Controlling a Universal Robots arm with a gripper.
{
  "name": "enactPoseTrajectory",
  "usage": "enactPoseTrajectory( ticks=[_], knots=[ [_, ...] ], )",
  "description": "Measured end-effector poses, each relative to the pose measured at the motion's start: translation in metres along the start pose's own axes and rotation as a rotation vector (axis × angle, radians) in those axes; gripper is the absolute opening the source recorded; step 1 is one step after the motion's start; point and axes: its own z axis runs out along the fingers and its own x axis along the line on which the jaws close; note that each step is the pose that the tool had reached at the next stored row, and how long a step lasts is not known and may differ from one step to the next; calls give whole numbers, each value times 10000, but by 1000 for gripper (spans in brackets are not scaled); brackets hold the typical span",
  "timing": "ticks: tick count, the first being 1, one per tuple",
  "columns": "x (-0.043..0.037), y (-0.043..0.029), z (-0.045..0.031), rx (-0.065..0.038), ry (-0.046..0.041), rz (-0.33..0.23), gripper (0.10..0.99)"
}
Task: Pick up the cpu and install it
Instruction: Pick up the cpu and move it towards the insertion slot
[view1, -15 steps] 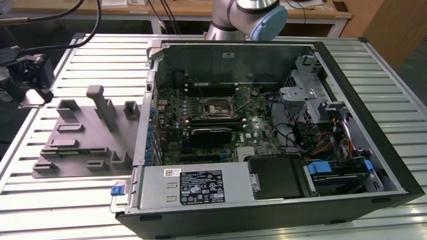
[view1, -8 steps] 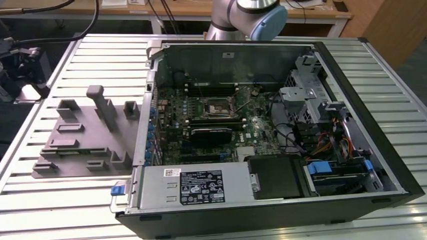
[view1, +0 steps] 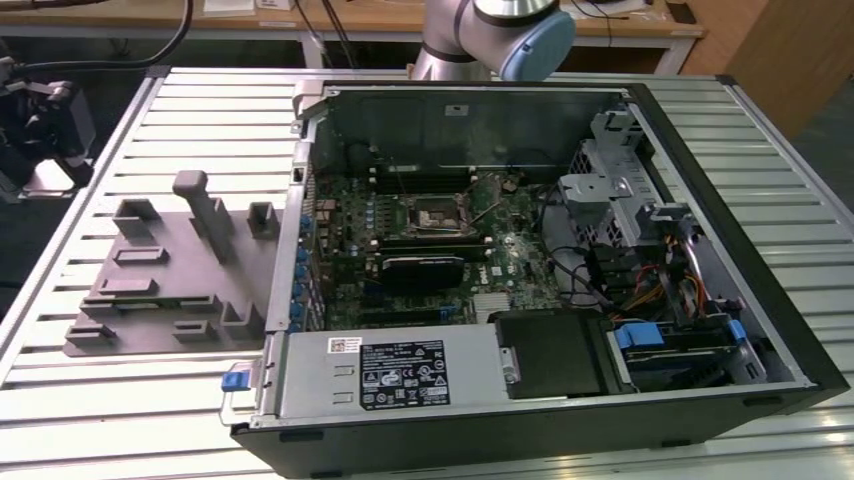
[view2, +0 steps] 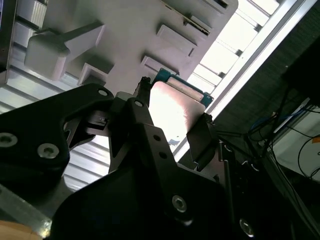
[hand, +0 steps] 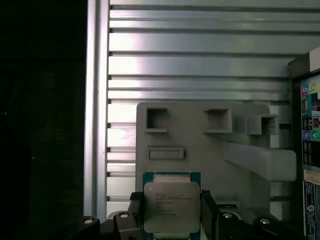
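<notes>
**cpu (hand: 171, 206) clamped, over the fixture block (hand: 200, 145)**

gripper (view2: 175, 107) pinches the cpu by two opposite edges, metal top facing the first wrist view. It hangs above the grey fixture block on the slatted table (hand: 200, 55). socket (view1: 434, 215) sits in the open computer case (view1: 534, 440), beside the block.

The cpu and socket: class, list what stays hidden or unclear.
First wrist view: the cpu has one edge cut off by the frame, two sides covered by the tool.
Second wrist view: glare washes out its face.
Exterior view: the socket is too small to judge its latch.
</notes>
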Motion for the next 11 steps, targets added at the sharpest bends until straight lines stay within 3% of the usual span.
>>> enactPoseTrajectory(
  ticks=[11],
  knots=[
    [-2,8,-156,-6,1,0,541]
  ],
)
